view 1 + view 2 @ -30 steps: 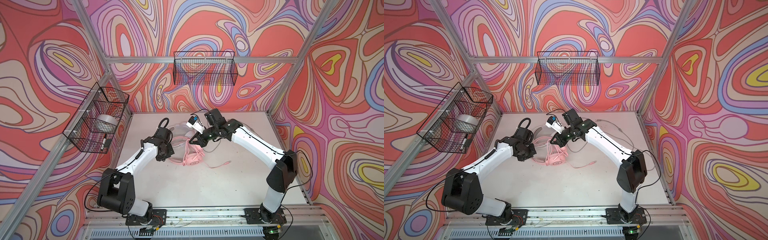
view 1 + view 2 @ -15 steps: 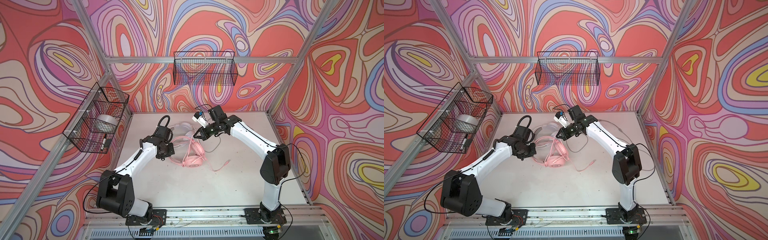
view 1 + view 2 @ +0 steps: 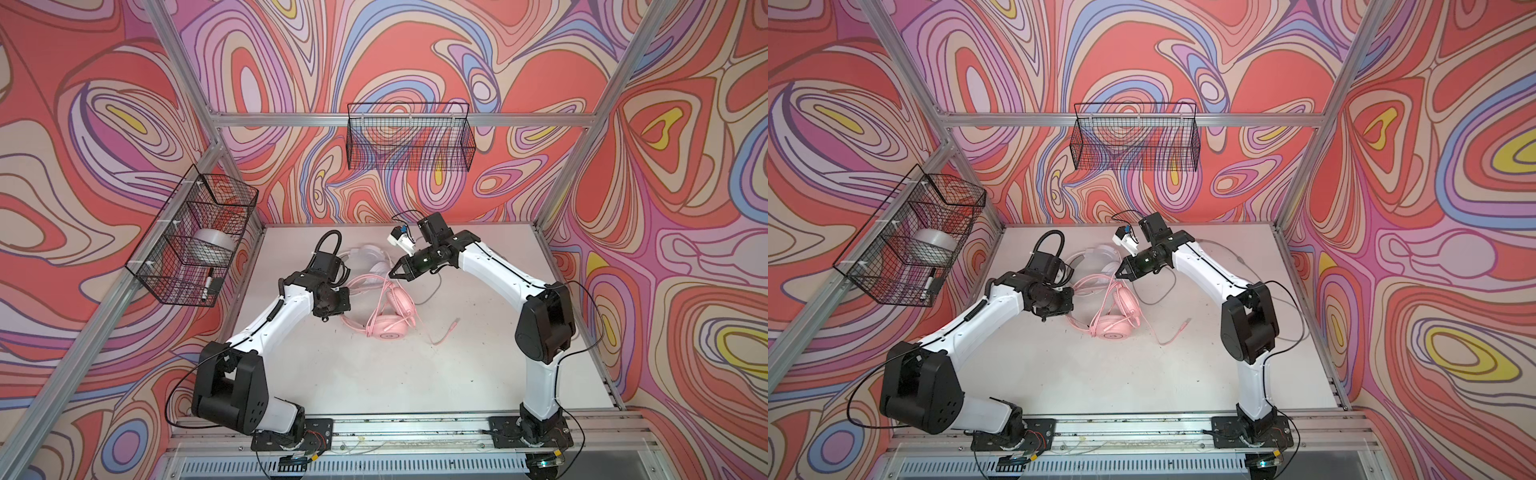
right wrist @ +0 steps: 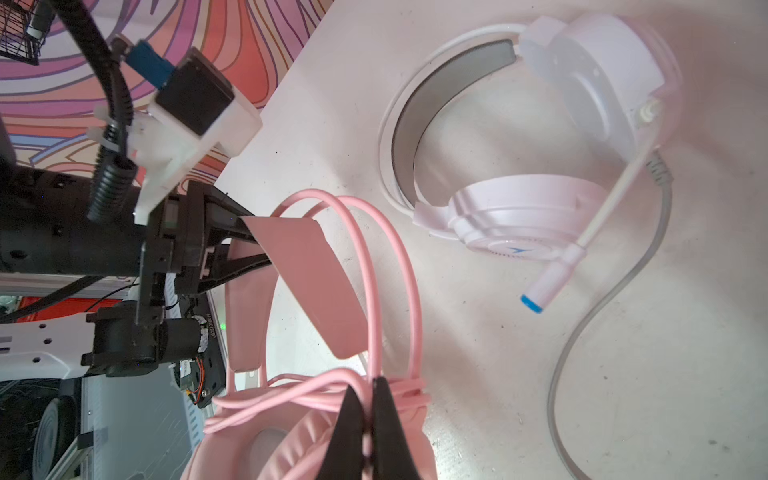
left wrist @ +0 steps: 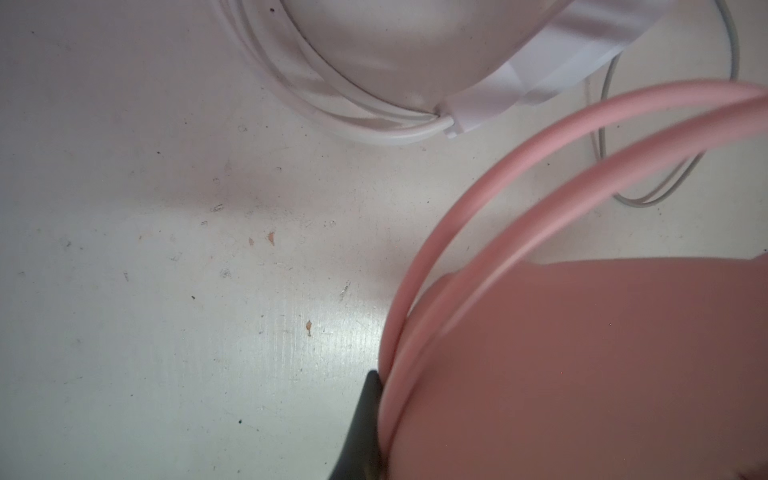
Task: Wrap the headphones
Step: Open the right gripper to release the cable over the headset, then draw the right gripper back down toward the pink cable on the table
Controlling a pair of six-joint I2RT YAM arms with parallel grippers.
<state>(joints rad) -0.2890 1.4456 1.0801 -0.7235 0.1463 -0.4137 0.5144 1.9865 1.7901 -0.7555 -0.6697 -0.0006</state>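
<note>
Two headsets lie close together on the white table [image 3: 374, 386], in the space between my two arms.

My right gripper [image 4: 368, 399] is closed almost fully. A strand of the pink cable [image 4: 405, 392] is pinched between its two dark fingers. More turns of this cable are gathered just beside the fingers, at the foot of the headband. The loose end with the plug lies on the table well apart from this gripper, toward its own arm base.

The pink headset [image 3: 388, 328] lies between the two grippers, and its ear cups rest directly beneath the right gripper's tips. My left gripper [image 4: 249, 241] is also closed, with its fingers on both sides of the flat pink strap under the headband. The left wrist view is very near and blurred. I believe the strap alone is gripped and not the two thin pink tubes that run beside one finger, but I cannot be sure.

The white headset [image 4: 519, 220] lies flat on the table beyond the tips of both grippers, and neither gripper touches it. Its boom mic has a blue tip. Its grey-white cable [image 4: 581, 328] runs loose over the table and passes beneath the right gripper's wrist.
</note>
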